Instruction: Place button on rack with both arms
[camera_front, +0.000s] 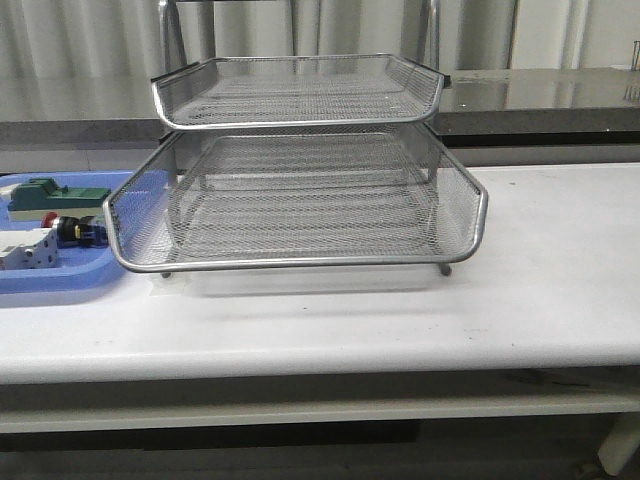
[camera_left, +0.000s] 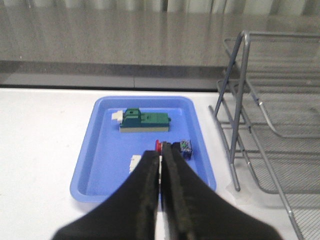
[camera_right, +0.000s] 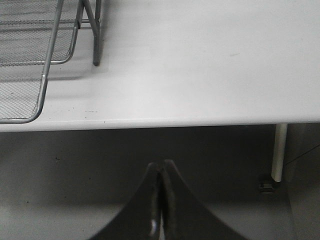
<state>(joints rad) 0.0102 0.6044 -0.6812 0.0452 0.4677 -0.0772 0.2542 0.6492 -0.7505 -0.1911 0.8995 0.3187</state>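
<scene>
front view: button (camera_front: 72, 231) in blue tray (camera_front: 60, 285) beside rack (camera_front: 300, 200)

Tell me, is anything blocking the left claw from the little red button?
Nothing visible does. The left gripper, fingers closed, hangs above the blue tray, and the button lies just beyond its tips. The green block sits farther back.
</scene>
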